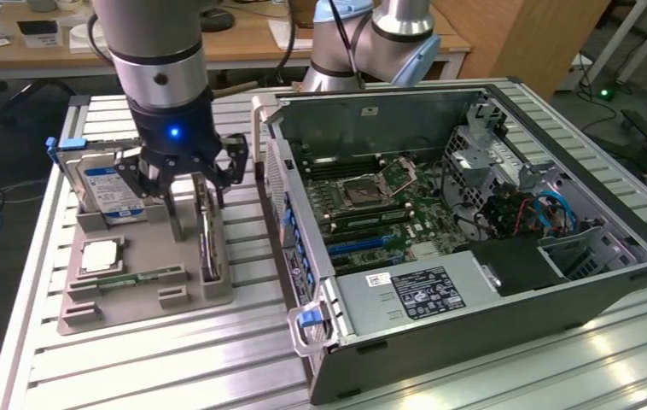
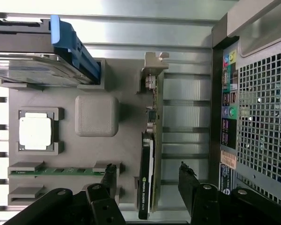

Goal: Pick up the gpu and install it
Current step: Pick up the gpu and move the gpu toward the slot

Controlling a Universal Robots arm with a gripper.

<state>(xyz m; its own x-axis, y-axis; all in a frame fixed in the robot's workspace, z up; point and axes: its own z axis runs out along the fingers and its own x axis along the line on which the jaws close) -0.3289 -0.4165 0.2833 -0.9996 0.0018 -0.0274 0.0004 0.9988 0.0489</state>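
The gpu (image 2: 148, 161) is a thin black card standing on edge in a slot of the grey holder tray (image 2: 131, 122), with its silvery bracket (image 2: 154, 65) at one end. In the exterior view the gpu (image 1: 207, 243) stands at the tray's side nearest the computer case. My gripper (image 1: 193, 179) hangs directly above it, open. In the wrist view my gripper (image 2: 147, 180) has one black finger (image 2: 110, 174) on each side of the card's black end, both clear of it. Nothing is held.
The tray also holds a hard drive with a blue-white label (image 1: 113, 192), a square processor (image 1: 98, 254) and a green memory stick (image 1: 130, 279). The open computer case (image 1: 460, 222) lies on the exterior view's right, motherboard exposed. A second arm's base (image 1: 358, 51) stands behind the case.
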